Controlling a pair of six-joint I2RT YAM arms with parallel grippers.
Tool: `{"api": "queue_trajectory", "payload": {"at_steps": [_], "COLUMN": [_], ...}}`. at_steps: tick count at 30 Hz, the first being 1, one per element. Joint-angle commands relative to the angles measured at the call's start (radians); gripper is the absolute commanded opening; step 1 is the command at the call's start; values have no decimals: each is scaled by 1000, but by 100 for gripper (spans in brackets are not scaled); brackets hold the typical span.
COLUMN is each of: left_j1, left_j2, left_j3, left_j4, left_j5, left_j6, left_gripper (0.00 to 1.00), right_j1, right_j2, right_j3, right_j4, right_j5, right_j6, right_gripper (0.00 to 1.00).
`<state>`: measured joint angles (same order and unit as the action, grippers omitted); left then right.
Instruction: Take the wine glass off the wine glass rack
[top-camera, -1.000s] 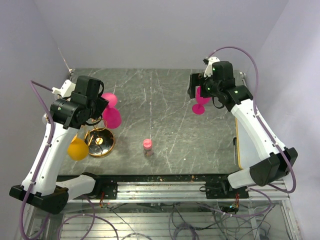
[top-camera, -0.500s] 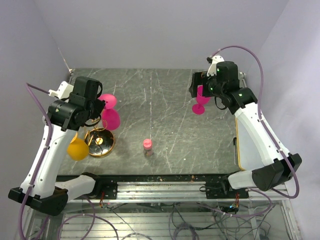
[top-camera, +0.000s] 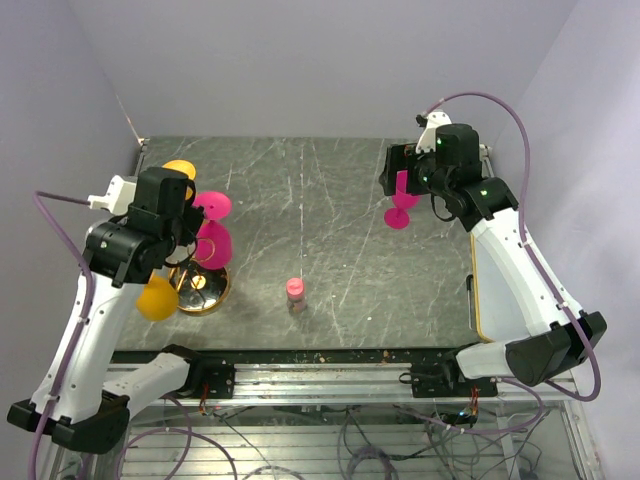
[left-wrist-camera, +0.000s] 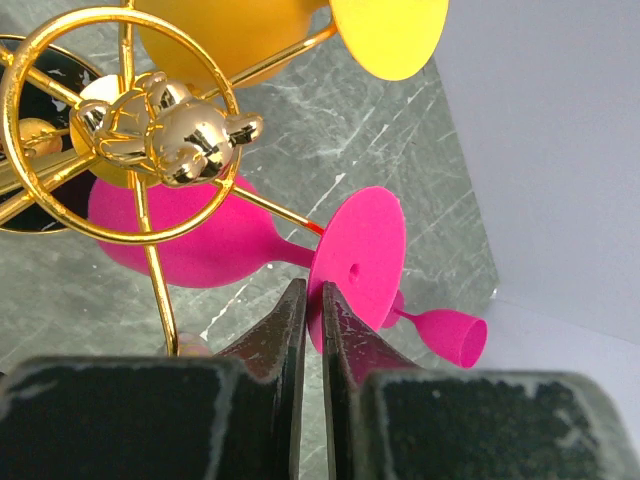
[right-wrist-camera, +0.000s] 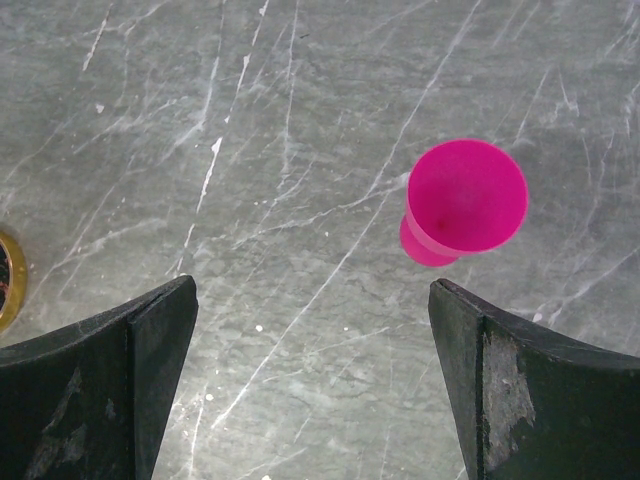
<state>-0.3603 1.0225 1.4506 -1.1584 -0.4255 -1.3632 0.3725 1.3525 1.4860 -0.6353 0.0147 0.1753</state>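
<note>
Left end effector (left-wrist-camera: 313, 292) pinches flat round foot of pink wine glass (left-wrist-camera: 200, 240).

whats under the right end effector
A pink wine glass stands on the table below the right end effector; its bowl hides the stem and most of the foot.

Left crowded — rack (top-camera: 200, 285) wire arms, hung pink glass (top-camera: 222, 238), orange glasses (top-camera: 157, 297) block approach. Table (top-camera: 330, 200) middle open except small bottle (top-camera: 295, 290); standing pink glass (top-camera: 402, 207) far right.
</note>
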Motion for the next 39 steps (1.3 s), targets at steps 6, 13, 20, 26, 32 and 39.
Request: {"api": "queue_trajectory", "payload": {"at_steps": [6, 13, 20, 26, 32, 39], "left_j1": [1, 1, 1, 1, 1, 1], "left_j2": [-94, -124, -163, -172, -165, -231], "left_j3": [-70, -106, -125, -120, -125, -128], "left_j4": [142, 161, 143, 132, 137, 130], "left_j5": [-3, -24, -74, -117, -87, -35], "left_j6": [-61, -140, -202, -210, -209, -195], "left_gripper": [7, 7, 7, 7, 7, 7], "right_j1": [6, 5, 6, 12, 21, 34], "right_j2": [-27, -62, -52, -52, -48, -39], "right_j3": [9, -8, 2, -2, 1, 10], "right_j4": [36, 38, 34, 34, 29, 28], "right_j5": [-65, -66, -77, -71, -65, -62], "right_j6": [12, 16, 20, 17, 15, 15], "right_gripper": [98, 98, 98, 98, 98, 98]}}
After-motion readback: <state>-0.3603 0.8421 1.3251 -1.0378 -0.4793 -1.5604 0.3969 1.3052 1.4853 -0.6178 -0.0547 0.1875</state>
